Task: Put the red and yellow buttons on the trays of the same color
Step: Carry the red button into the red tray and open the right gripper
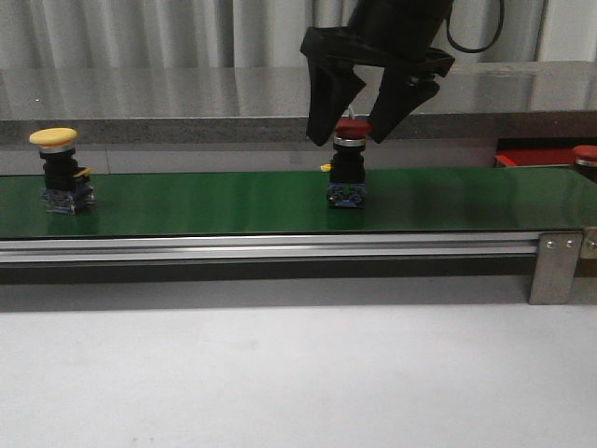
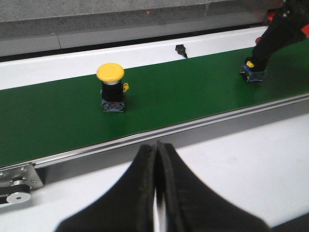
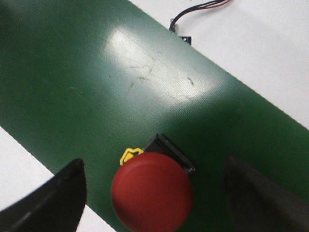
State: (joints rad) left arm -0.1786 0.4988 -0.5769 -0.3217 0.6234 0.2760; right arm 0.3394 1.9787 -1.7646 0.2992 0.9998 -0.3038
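A yellow-capped button [image 2: 111,93] is seen standing upright on the green belt [image 2: 183,101]. The left pincer [image 2: 156,191] is held over the white table [image 2: 241,164], its fingers pressed together. Well apart from the yellow one, a second button [image 2: 252,73] is stood on the belt beneath the dark right pincer [image 2: 282,31].

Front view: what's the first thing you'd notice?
The black right gripper hanging over the green belt, its open jaws on either side of a red button mid-belt. Next, the yellow button standing alone at the belt's left end.
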